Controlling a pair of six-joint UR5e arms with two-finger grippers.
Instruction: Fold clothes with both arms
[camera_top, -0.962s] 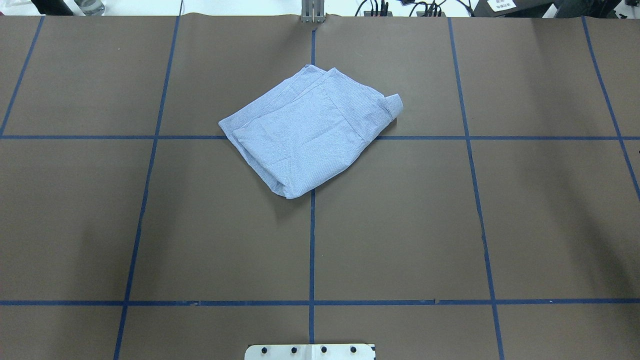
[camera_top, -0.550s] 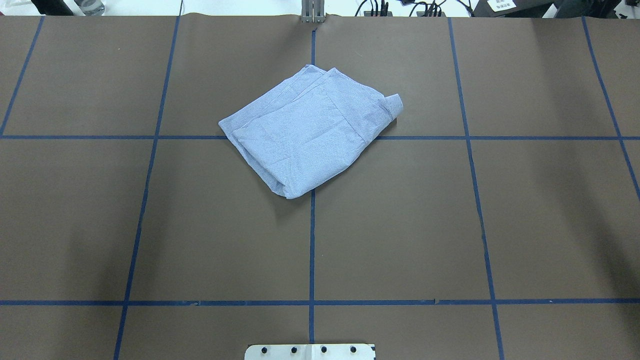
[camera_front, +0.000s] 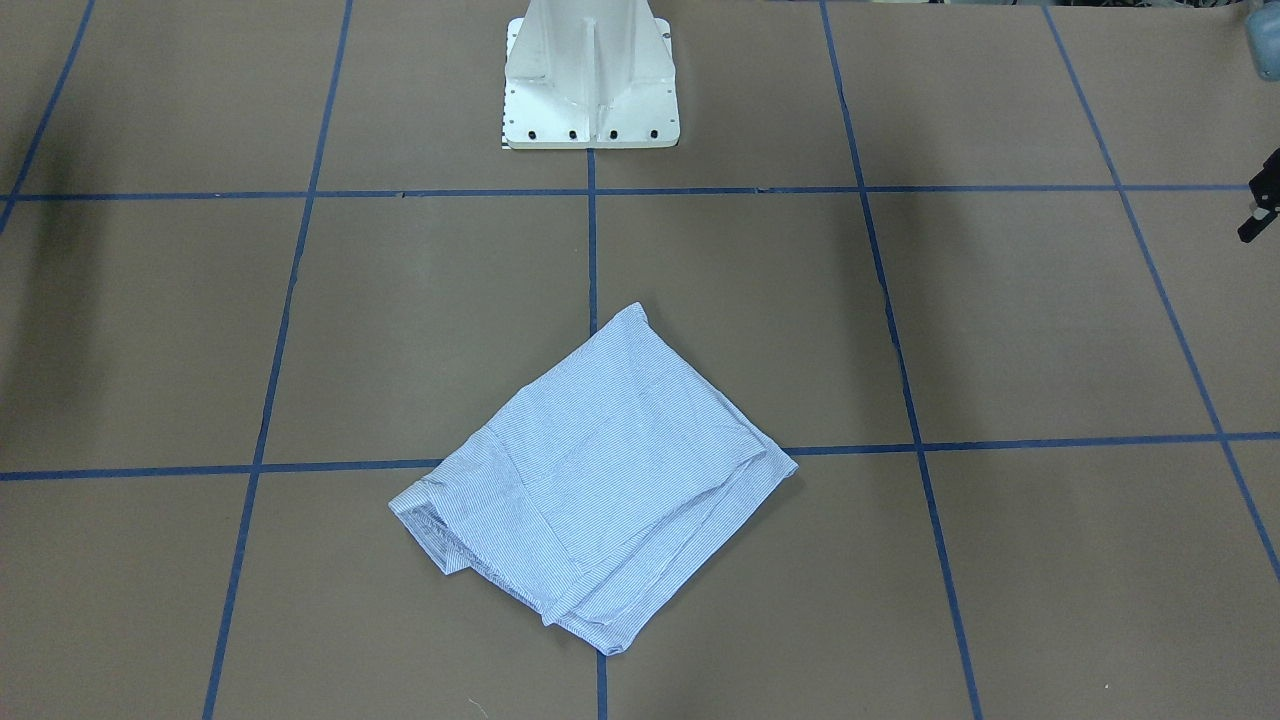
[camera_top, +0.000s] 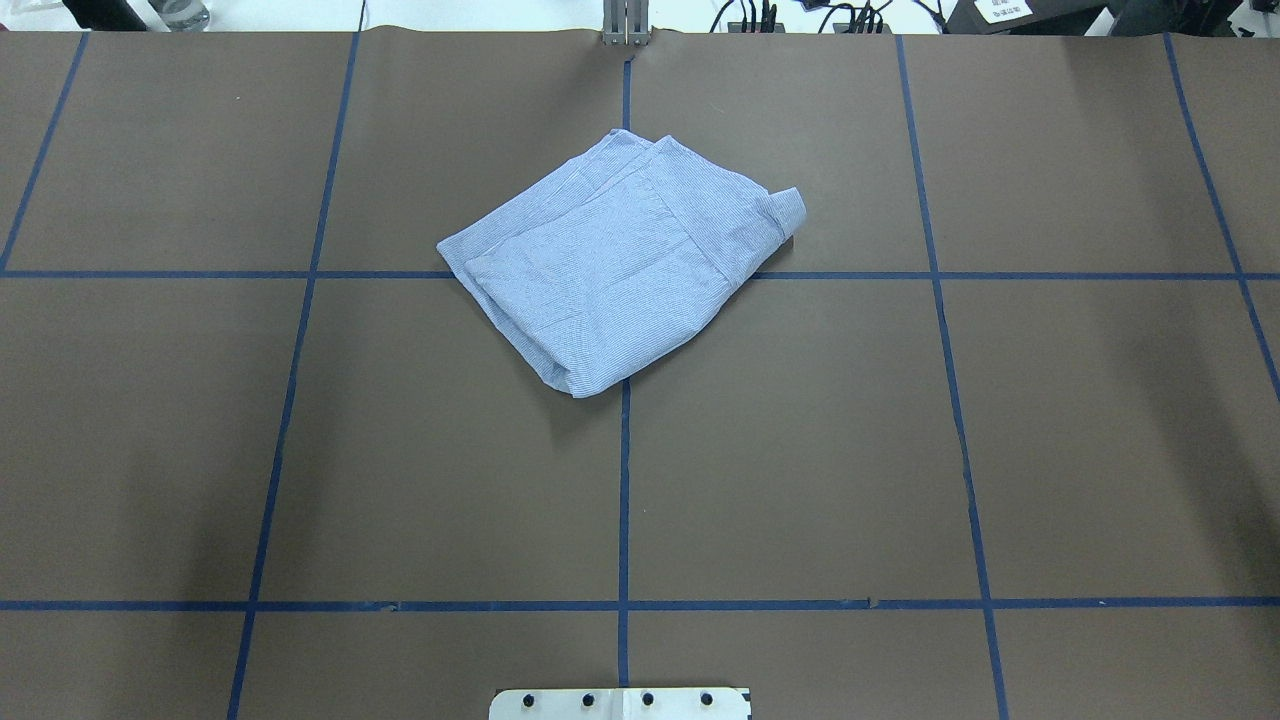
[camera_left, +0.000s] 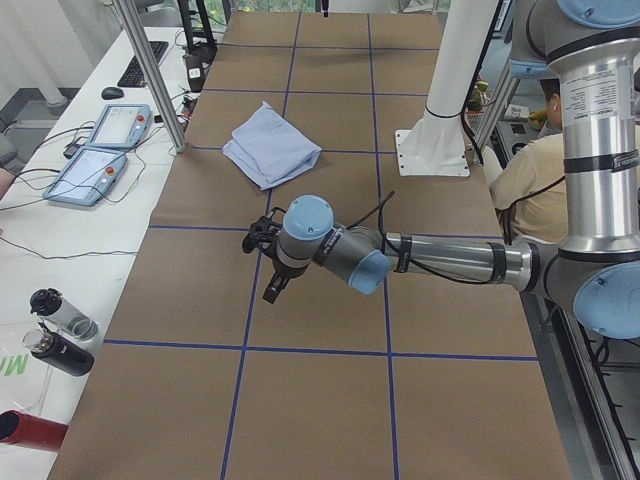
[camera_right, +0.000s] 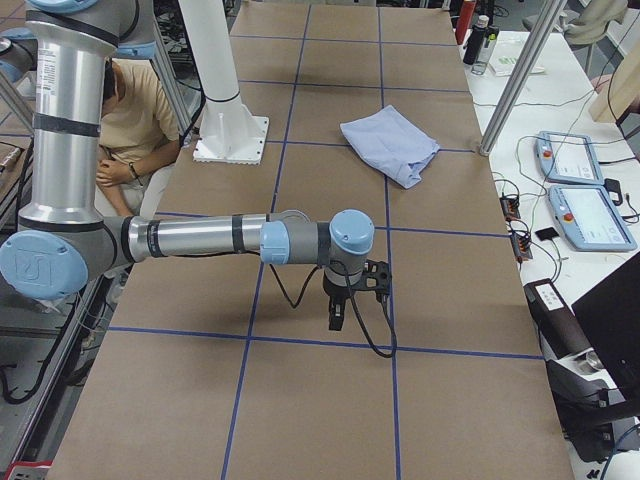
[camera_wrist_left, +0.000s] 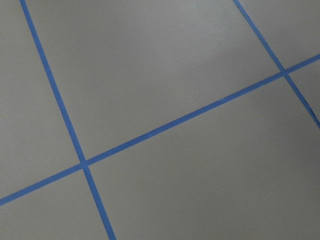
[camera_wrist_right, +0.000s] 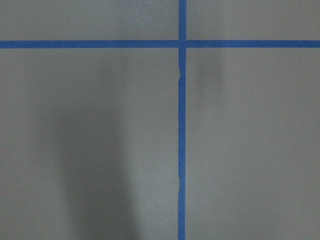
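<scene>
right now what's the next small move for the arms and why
Probably keep both tools back, away from the folded shirt. The shirt lies folded in a compact bundle. Both tools, the left tool included, hang over bare table away from it.
</scene>
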